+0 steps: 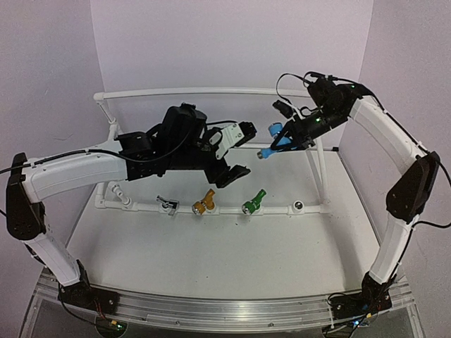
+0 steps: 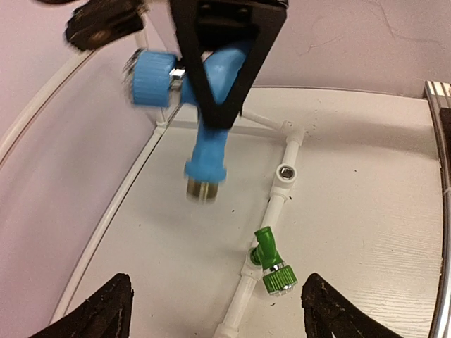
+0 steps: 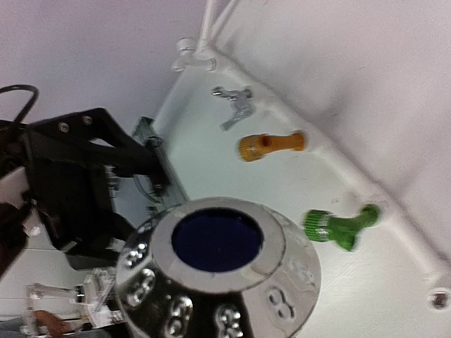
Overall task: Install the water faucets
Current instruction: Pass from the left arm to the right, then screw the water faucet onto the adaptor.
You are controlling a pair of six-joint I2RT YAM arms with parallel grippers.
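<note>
While the white, silver [image 1: 167,203], yellow [image 1: 204,203] and green [image 1: 254,201] faucets already sit in the front pipe [image 1: 141,205], the fifth is not in yet. My right gripper [image 1: 290,137] is clamped on the blue faucet [image 1: 280,143], holding it in the air well above the table, its nozzle pointing down and left. My left gripper [image 2: 216,296] hangs wide and holds nothing, just beside the blue faucet. The last socket [image 1: 298,206], right of green, stands bare. I judge four done, one left.

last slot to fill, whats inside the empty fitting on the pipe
The empty fitting shows a metallic ring around a dark hole; no faucet in it. Deeper in, too dark to tell.
</note>
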